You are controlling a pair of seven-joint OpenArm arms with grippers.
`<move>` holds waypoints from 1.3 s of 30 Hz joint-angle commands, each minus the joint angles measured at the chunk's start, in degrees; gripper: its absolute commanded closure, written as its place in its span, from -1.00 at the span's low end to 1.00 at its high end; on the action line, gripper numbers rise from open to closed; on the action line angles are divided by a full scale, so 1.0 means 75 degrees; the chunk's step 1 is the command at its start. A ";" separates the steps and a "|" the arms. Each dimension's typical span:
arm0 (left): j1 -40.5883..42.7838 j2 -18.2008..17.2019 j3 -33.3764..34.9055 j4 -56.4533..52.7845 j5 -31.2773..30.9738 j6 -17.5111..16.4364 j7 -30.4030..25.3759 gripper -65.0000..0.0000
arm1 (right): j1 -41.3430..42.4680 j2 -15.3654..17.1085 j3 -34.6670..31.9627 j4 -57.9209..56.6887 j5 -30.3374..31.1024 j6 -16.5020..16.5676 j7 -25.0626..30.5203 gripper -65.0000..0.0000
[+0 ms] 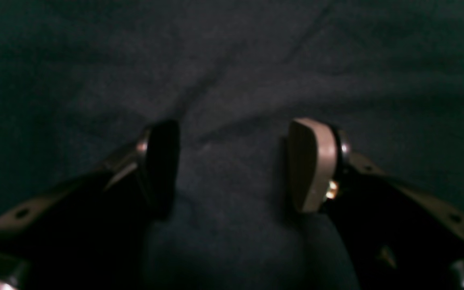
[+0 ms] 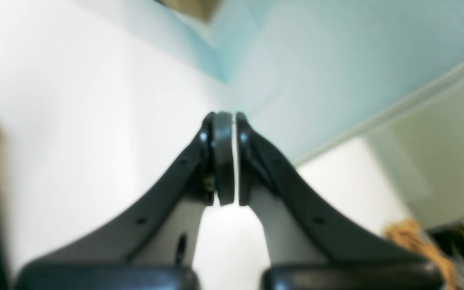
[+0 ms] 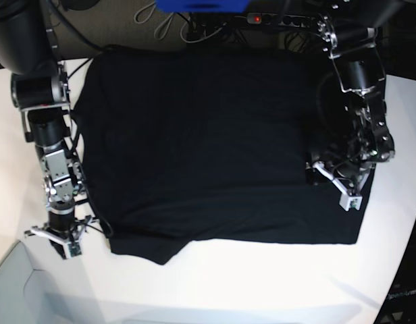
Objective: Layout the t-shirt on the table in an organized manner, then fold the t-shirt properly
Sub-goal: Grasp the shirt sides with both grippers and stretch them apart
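The black t-shirt (image 3: 208,148) lies spread mostly flat on the white table (image 3: 275,283), with soft wrinkles and a slanting lower hem. My left gripper (image 3: 333,183) is low over the shirt's right side, near its edge. In the left wrist view this gripper (image 1: 236,165) is open, its two fingers apart just above the dark cloth (image 1: 232,72), with nothing pinched between them. My right gripper (image 3: 65,244) rests over bare table just left of the shirt's lower left corner. Seen from the right wrist, it (image 2: 234,157) is shut on nothing, above the white tabletop (image 2: 75,121).
A power strip and cables (image 3: 262,17) run along the table's far edge behind the shirt. The table edge curves away at the lower left (image 3: 19,270) and the right (image 3: 414,202). A tan cord (image 2: 413,237) lies beyond the edge in the right wrist view.
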 commanded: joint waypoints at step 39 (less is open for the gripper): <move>-0.0273 0.0129 0.0019 0.1387 0.0062 0.0028 0.0248 -0.28 | -0.3928 0.0605 0.0479 0.7168 -0.0049 0.7145 -0.4132 1.00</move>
